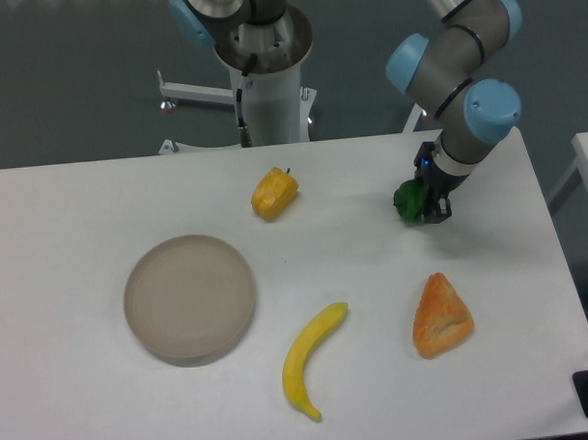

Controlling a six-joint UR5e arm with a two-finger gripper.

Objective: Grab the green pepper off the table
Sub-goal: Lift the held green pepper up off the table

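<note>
Inspecting the scene, we find the gripper [427, 208] at the green pepper [406, 199], toward the 2 o'clock part of the table [71, 199]. The dark fingers [439, 209] stand at the pepper's 3 o'clock side, touching or nearly touching it. We cannot tell whether they are apart or clamped on the pepper, because the wrist and the pepper hide the gap. We also cannot tell whether the pepper rests on the table or is just clear of it.

Other items noted: a yellow pepper [274, 193] at 12 o'clock, well apart from the green one; a round grey plate [189, 297] at 8 o'clock; a banana [312, 357] at 6 o'clock; an orange wedge [441, 316] at 4 o'clock, below the gripper.

Risks, in our judgement:
- The pepper appears to sit off to one side of the fingers. An off-centre hold on a glossy, lumpy skin could let it slide out or roll toward 9 o'clock.
- A grip on a bulge instead of across the body could squeeze the pepper out sideways.
- Lifting without a firm hold could drop it back onto the table, where it may roll toward the nearby 3 o'clock edge.
- The orange wedge is near enough that a dropped pepper could knock into it.

Writing and labels: none legible on the arm, the table or any item.
</note>
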